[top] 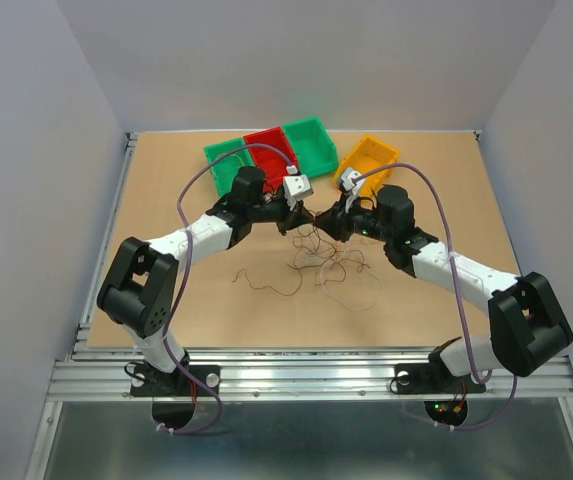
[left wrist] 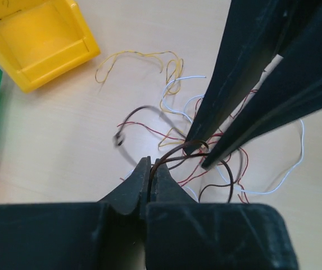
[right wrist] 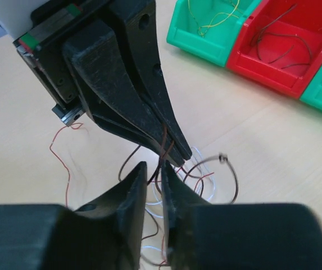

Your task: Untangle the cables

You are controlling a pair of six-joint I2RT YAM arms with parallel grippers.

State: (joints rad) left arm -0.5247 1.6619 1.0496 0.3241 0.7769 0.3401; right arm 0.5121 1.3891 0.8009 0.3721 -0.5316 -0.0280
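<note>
1. The cables (top: pixel 334 268), a loose tangle of hair-thin brown, red, white and yellow wire loops, lie at the middle of the tan wooden table (top: pixel 166 190), directly under my two meeting grippers.
2. One thin dark brown cable (left wrist: pixel 177 153) arches up out of the heap. It is the strand I am working on.
3. My black two-fingered left gripper (left wrist: pixel 151 171) is closed tight, with that brown cable pinched at its very tips.
4. My black right gripper (right wrist: pixel 153 169) sits tip to tip with it. Its fingers show only a slim gap with the brown cable running through, and I cannot tell whether they actually grip it.
5. To do this well, I judge I should draw my hands apart slowly, left toward 9 o'clock and right toward 3 o'clock. I should stay low and watch that the red and white loops slide off and do not cinch into a knot.
6. A single reddish strand (top: pixel 266 281) lies apart at 9 o'clock of the heap.
7. At 12 o'clock stand the plastic bins, the yellow bin (left wrist: pixel 48 76), the red bin (right wrist: pixel 267 79) and the two green bins (right wrist: pixel 205 42). Some already hold wires.
</note>
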